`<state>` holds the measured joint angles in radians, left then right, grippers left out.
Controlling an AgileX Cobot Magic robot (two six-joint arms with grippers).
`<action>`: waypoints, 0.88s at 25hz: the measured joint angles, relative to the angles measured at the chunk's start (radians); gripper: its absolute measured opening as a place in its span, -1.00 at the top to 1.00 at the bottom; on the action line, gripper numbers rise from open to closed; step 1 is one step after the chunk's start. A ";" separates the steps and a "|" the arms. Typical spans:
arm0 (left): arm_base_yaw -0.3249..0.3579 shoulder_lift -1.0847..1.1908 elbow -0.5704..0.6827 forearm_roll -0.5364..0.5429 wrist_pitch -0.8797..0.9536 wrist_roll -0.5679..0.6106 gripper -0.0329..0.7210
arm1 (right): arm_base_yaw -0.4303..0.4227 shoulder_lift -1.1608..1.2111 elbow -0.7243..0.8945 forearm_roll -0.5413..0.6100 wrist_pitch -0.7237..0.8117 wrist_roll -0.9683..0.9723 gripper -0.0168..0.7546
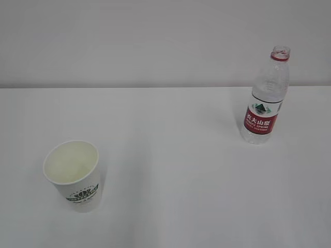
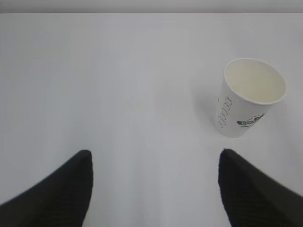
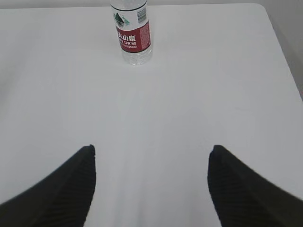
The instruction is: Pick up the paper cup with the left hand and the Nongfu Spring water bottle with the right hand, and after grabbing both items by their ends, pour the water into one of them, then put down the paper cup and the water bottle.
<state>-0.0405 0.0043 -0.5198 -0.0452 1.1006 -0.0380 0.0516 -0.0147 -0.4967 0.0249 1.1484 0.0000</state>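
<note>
I see the paper cup (image 1: 72, 175) standing upright at the lower left of the exterior view on the white table (image 1: 170, 170), and the uncapped Nongfu Spring water bottle (image 1: 265, 98) upright at the upper right, well apart from it. On my left wrist view the left hand (image 2: 154, 189) has its jaws spread wide with nothing between them, the cup at the upper right. On my right wrist view the right hand (image 3: 151, 187) is likewise spread, empty, the bottle at top centre
</note>
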 joint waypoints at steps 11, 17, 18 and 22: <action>0.000 0.000 0.000 0.000 0.000 0.000 -0.66 | 0.000 0.000 0.000 0.000 0.000 0.000 -0.48; 0.000 0.000 0.000 0.000 0.000 0.000 -0.66 | 0.000 0.000 0.000 0.000 0.000 0.000 -0.48; 0.000 0.000 0.000 0.000 0.000 0.000 -0.66 | 0.000 0.000 0.000 0.000 0.000 0.000 -0.48; 0.000 0.000 0.000 0.000 0.000 0.000 -0.65 | 0.000 0.000 0.000 0.000 0.000 0.000 -0.48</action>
<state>-0.0405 0.0043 -0.5198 -0.0452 1.1006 -0.0380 0.0516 -0.0147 -0.4967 0.0249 1.1484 0.0000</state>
